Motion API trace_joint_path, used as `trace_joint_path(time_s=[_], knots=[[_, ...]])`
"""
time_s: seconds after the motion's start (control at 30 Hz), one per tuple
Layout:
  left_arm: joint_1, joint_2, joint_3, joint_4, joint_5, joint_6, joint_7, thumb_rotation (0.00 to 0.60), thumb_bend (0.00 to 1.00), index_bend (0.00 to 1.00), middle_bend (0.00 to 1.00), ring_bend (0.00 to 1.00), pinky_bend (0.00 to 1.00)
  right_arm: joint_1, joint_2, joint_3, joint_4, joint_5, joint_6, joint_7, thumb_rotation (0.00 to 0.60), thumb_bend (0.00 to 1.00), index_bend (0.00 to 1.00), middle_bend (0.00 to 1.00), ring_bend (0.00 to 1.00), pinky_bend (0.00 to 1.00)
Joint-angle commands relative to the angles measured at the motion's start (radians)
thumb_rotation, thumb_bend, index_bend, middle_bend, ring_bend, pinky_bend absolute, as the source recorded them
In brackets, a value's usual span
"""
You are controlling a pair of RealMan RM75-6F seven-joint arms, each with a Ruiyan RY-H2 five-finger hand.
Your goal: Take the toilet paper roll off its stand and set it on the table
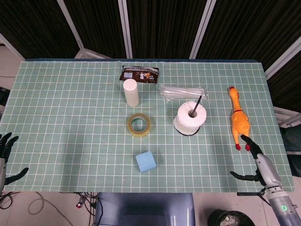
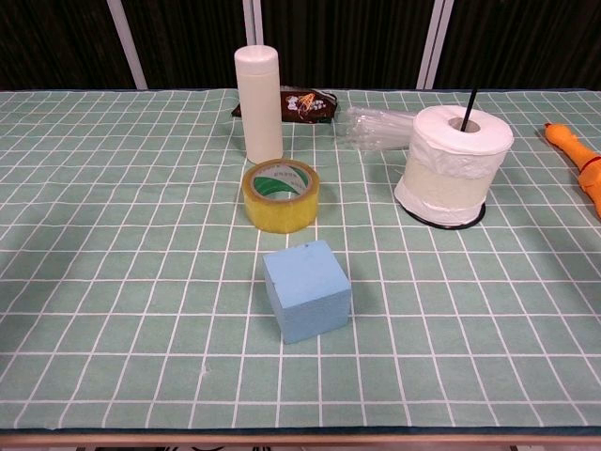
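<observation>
Right hand over the table's near right corner, fingers spread, holding nothing; left hand likewise empty

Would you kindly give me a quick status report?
Both hands open: left hand, right hand at table edges. Toilet paper roll on its stand. Rubber chicken lies between right hand and roll.
</observation>
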State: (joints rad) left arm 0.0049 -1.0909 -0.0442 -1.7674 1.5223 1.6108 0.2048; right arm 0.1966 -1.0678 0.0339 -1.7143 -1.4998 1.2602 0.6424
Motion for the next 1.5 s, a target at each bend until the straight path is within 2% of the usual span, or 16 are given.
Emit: trace_joint_path(time_s=[0.03,0.17,0.4,0.6,0.93,1.5], knots=[[0.0,0.0,-0.001,-0.002,-0.003,-0.003,0.002,0.6,0.05,0.14,0.04,0.0,0.0,0.106,-0.055,0.09,-0.039,0.171,-0.146,0.031,0.6,0.0,0.0,0.0,0.0,0.0],[-0.001,-0.001,0.0,-0.003,-0.002,-0.005,0.008,0.6,0.05,0.14,0.04,0.0,0.0,0.146,-0.141,0.136,-0.025,0.292,-0.186,-0.027,0.6,0.0,0.0,0.0,0.0,0.0],[-0.002,0.003,-0.004,-0.007,-0.014,-0.01,0.004,0.6,0.07,0.14,0.04,0.0,0.0,0.19,-0.303,0.195,0.0,0.483,-0.168,-0.185,0.6,0.0,0.0,0.0,0.0,0.0],[0.001,0.01,-0.007,-0.006,-0.021,-0.007,-0.01,0.6,0.07,0.15,0.04,0.0,0.0,0.233,-0.41,0.239,0.064,0.586,-0.169,-0.263,0.6,0.0,0.0,0.0,0.0,0.0],[-0.006,0.003,-0.004,-0.004,-0.02,-0.019,0.013,0.6,0.07,0.15,0.04,0.0,0.0,0.302,-0.555,0.311,0.215,0.669,-0.163,-0.344,0.6,0.0,0.0,0.0,0.0,0.0],[-0.007,-0.001,-0.012,-0.001,-0.04,-0.022,0.029,0.6,0.07,0.15,0.04,0.0,0.0,0.396,-0.692,0.398,0.41,0.772,-0.226,-0.43,0.6,0.0,0.0,0.0,0.0,0.0]])
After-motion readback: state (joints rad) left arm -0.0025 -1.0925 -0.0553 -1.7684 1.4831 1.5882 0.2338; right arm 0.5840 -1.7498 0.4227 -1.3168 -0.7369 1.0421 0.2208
